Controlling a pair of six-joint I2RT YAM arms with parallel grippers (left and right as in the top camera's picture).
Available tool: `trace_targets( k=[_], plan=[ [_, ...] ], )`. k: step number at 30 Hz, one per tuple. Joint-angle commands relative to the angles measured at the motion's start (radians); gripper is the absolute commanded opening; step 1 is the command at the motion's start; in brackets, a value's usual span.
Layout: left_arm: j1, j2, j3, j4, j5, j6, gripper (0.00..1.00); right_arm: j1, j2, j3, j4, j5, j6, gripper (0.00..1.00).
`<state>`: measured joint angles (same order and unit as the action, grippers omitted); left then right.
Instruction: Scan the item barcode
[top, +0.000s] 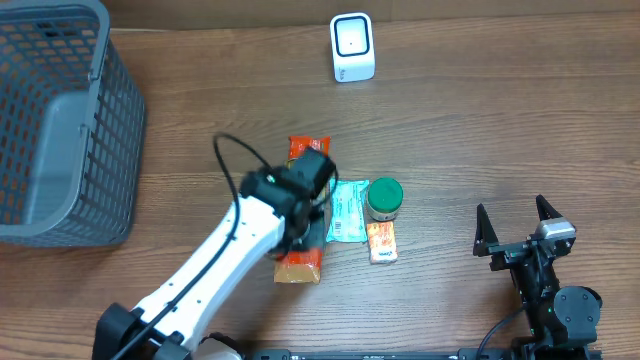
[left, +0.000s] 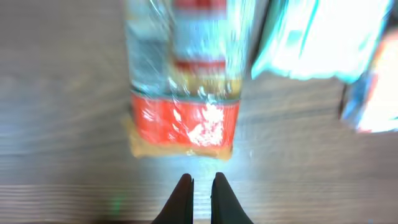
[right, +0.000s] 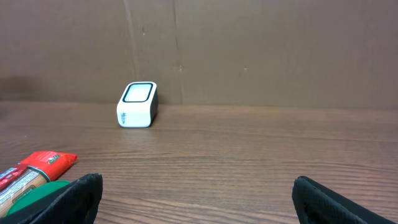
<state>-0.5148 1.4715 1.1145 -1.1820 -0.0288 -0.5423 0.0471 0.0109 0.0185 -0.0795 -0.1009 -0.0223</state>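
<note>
The left gripper (left: 202, 186) hangs closed over the red packet (left: 185, 118). The right gripper (top: 513, 212) stands wide open, near right.

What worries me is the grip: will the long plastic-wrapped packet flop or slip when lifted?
Likely slippery: the long packet wears glossy, glaring clear wrap. Probably fairly stiff: it lies straight and flat, though contents are unclear.

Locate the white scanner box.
In the overhead view, the small white box-shaped scanner stands alone at top centre, well beyond the green-lidded jar.
</note>
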Motion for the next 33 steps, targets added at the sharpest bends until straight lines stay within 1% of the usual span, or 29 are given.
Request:
trace_targets(
  k=[1,3,7,11,14,17,22,26,33],
  plan=[
    [0.053,-0.017,0.074,-0.021,-0.171,0.01,0.04,-0.003,-0.008,-0.011,0.004,-0.005,-0.001,1.0],
    [0.097,-0.017,0.076,-0.006,-0.193,0.006,0.04,-0.003,-0.008,-0.011,0.004,-0.005,-0.001,1.0],
    [0.186,-0.01,0.051,0.033,-0.187,0.003,0.04,-0.003,-0.008,-0.011,0.004,-0.005,-0.001,1.0],
    [0.238,-0.005,-0.008,0.132,-0.138,0.006,0.04,-0.003,-0.008,-0.011,0.004,-0.005,-0.001,1.0],
    [0.24,-0.005,-0.061,0.204,-0.118,0.012,0.04,-0.003,-0.008,-0.011,0.004,-0.005,-0.001,1.0],
    [0.24,-0.003,-0.124,0.27,-0.151,0.011,0.04,-0.003,-0.008,-0.011,0.004,-0.005,-0.001,1.0],
    [0.24,-0.003,-0.248,0.435,-0.161,0.012,0.04,-0.003,-0.008,-0.011,0.004,-0.005,-0.001,1.0],
    [0.24,-0.003,-0.33,0.547,-0.131,0.011,0.04,-0.003,-0.008,-0.011,0.004,-0.005,-0.001,1.0],
    [0.241,-0.001,-0.347,0.551,-0.107,0.035,0.04,-0.003,-0.008,-0.011,0.004,-0.005,-0.001,1.0]
  ],
)
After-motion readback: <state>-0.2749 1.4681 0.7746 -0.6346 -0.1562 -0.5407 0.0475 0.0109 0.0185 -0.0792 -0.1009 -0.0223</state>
